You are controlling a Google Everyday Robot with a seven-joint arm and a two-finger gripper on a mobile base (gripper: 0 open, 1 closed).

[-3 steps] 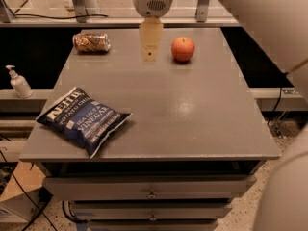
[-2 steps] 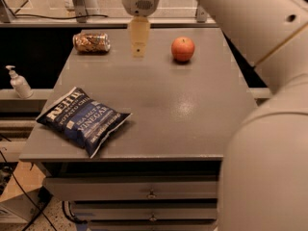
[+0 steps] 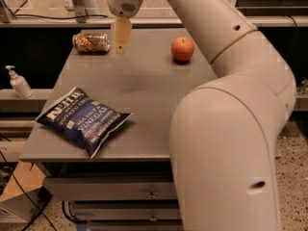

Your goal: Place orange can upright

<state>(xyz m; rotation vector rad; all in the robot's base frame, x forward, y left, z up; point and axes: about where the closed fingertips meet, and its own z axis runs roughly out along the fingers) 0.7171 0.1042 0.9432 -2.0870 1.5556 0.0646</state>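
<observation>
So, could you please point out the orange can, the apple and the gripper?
orange can point(image 3: 91, 42): camera view, middle of its speckled side.
apple point(image 3: 183, 49): camera view, centre of its red skin.
gripper point(image 3: 120, 46): camera view, its lower tip, over the table point(image 3: 144, 85), between can and apple.

I am reading "KETTLE", "POTATO CHIPS" and "SEA SALT & VINEGAR" in white on the blue chip bag point(image 3: 83, 121); I am finding the speckled label of the orange can point(image 3: 91, 42) illegible; the gripper point(image 3: 120, 44) is hanging just beside that can
</observation>
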